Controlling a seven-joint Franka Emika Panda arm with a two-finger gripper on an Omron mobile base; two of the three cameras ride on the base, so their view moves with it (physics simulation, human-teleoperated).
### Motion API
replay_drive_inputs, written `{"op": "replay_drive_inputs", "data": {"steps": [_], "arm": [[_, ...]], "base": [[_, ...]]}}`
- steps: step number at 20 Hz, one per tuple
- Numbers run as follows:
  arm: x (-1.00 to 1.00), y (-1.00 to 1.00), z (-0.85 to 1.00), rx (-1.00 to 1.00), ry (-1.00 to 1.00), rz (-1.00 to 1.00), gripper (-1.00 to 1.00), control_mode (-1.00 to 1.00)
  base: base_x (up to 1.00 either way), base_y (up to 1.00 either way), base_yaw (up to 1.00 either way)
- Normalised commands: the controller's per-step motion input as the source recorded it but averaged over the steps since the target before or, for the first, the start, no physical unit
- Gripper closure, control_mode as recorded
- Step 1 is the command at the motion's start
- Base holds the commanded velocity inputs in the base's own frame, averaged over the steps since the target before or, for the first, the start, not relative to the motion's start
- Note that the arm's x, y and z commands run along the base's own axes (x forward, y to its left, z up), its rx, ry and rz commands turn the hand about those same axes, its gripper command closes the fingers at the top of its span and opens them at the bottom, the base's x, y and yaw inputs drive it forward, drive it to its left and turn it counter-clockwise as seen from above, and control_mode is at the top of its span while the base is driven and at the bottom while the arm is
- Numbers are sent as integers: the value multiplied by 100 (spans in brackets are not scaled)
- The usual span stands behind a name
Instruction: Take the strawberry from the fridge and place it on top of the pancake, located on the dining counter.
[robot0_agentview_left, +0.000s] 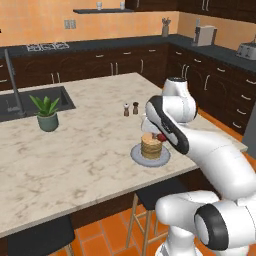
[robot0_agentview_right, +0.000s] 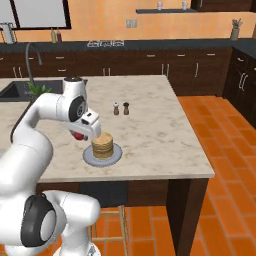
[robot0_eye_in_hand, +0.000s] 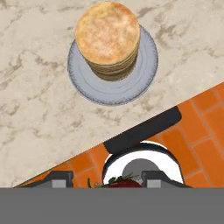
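The pancake (robot0_agentview_left: 151, 146) (robot0_agentview_right: 102, 145) (robot0_eye_in_hand: 108, 37) is a tan stack on a round grey plate (robot0_agentview_left: 137, 155) (robot0_agentview_right: 116, 156) (robot0_eye_in_hand: 144, 74), near the front edge of the marbled dining counter (robot0_agentview_left: 75, 160) (robot0_agentview_right: 160, 135) (robot0_eye_in_hand: 35, 109). My gripper (robot0_agentview_left: 160, 136) (robot0_agentview_right: 80, 134) (robot0_eye_in_hand: 109, 181) hovers beside the stack, just off the counter's edge, shut on the red strawberry (robot0_agentview_left: 161, 136) (robot0_agentview_right: 78, 135) (robot0_eye_in_hand: 127, 181). In the hand view the fruit sits low between the fingertips (robot0_eye_in_hand: 61, 179), mostly hidden. The fridge is out of view.
Two small shakers (robot0_agentview_left: 126, 109) (robot0_agentview_right: 116, 108) stand behind the plate. A potted plant (robot0_agentview_left: 46, 113) and an inset sink (robot0_agentview_left: 30, 102) lie to the left. A dark stool (robot0_agentview_left: 160, 192) (robot0_eye_in_hand: 142, 130) stands under the counter's edge, over orange floor tiles.
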Motion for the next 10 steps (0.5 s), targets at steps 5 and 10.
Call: {"op": "replay_drive_inputs", "data": {"steps": [5, 10], "arm": [[100, 6, 12, 4, 4, -10, 100, -100], [100, -3, -19, -11, 2, -2, 100, -100]], "base": [[0, 0, 0], [0, 0, 0]]}}
